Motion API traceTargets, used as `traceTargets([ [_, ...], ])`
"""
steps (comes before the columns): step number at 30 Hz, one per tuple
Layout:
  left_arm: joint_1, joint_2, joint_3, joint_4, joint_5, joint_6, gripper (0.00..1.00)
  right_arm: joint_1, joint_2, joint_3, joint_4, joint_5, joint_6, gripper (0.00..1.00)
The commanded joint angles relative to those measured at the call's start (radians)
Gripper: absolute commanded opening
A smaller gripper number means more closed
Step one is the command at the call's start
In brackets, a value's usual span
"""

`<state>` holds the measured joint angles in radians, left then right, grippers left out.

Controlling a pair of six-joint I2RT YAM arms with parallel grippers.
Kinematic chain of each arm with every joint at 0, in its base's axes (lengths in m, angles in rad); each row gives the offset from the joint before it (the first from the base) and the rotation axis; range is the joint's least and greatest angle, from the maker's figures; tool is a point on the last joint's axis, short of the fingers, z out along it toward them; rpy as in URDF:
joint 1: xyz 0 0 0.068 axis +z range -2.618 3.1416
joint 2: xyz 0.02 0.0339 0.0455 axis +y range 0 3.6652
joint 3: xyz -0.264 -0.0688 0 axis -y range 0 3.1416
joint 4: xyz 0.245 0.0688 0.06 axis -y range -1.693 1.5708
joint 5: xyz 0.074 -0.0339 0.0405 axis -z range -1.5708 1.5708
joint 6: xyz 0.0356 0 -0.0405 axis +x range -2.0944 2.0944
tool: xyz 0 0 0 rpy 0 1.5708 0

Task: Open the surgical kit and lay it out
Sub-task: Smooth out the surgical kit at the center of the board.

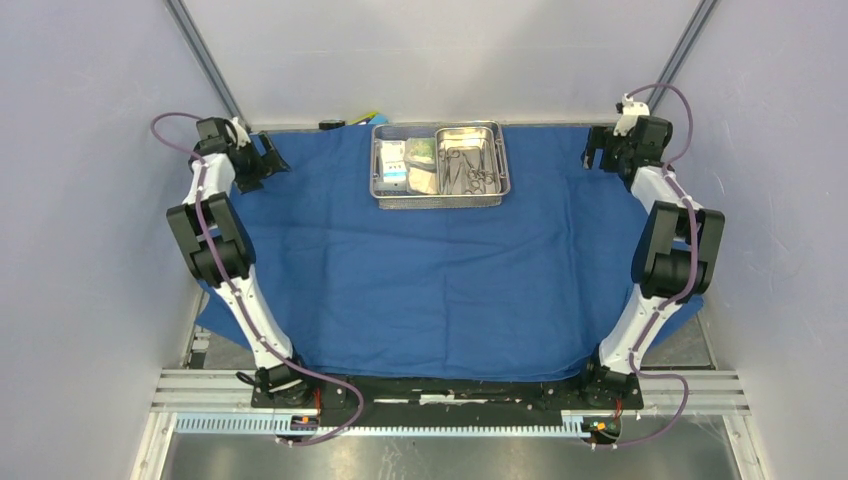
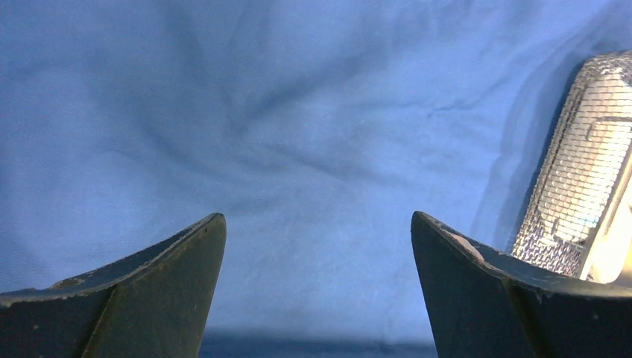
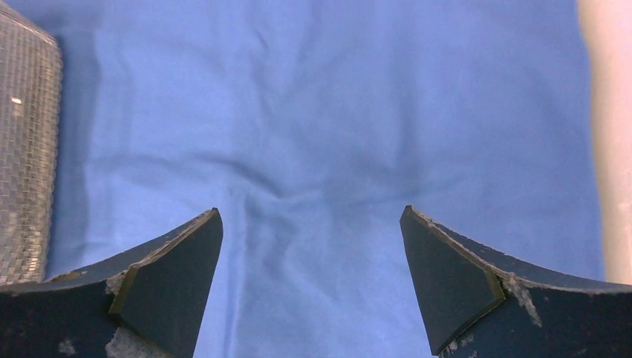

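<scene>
Cloth [image 1: 430, 290] lies spread flat, tray [image 1: 438, 201] at the far edge not yet unpacked, left hand [image 2: 318, 224] and right hand [image 3: 311, 216] wide open, empty.

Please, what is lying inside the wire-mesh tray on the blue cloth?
Inside the wire-mesh tray, a smaller steel pan holding slim metal instruments fills the right half; packets lie in the left half. Anything under the pan and packets is covered.
</scene>
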<state>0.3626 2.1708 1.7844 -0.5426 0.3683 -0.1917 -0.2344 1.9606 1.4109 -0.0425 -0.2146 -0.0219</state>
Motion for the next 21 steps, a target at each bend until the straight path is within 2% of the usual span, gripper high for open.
traceTargets([
  [1,-0.003,-0.099,-0.02,0.032,0.01,0.136,1.0,0.003,-0.094,-0.034,0.049,-0.07,-0.036,0.98],
  [4,-0.002,-0.106,-0.003,-0.12,-0.015,0.285,1.0,0.006,-0.132,-0.064,-0.047,-0.067,-0.111,0.98],
  [7,0.003,-0.177,-0.089,-0.198,-0.035,0.426,1.0,0.005,-0.21,-0.158,-0.101,-0.066,-0.22,0.98],
  [16,0.027,-0.63,-0.575,-0.065,0.007,0.648,1.0,-0.004,-0.571,-0.503,-0.158,-0.089,-0.435,0.98],
  [21,0.026,-0.806,-0.737,-0.115,-0.008,0.828,1.0,-0.004,-0.693,-0.593,-0.291,-0.047,-0.568,0.98],
])
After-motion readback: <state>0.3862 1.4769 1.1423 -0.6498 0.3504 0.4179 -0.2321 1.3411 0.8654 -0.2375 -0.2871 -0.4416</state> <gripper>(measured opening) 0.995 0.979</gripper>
